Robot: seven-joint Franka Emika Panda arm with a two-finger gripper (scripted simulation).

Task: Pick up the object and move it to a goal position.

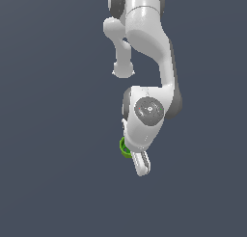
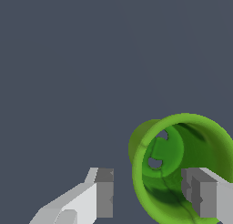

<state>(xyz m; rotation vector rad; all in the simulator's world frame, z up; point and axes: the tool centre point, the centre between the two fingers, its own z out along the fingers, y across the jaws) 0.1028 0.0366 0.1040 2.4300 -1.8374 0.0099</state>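
Note:
The object is a small bright green cup point(image 2: 182, 127) with a hollow top, lying on the plain dark grey floor point(image 2: 68, 59). In the wrist view I look into its opening. My white gripper point(image 2: 148, 193) is open. One finger point(image 2: 104, 193) is outside the cup's wall and the other finger point(image 2: 202, 196) stands over its opening, so the near rim lies between them. Neither pad visibly touches the cup. In the exterior view only a sliver of the cup point(image 1: 124, 148) shows beside the gripper point(image 1: 141, 167), which hides the rest.
The arm's white links point(image 1: 149, 38) reach down from the top of the exterior view over the dark grey floor point(image 1: 48, 135). No goal marker or other object shows in either view.

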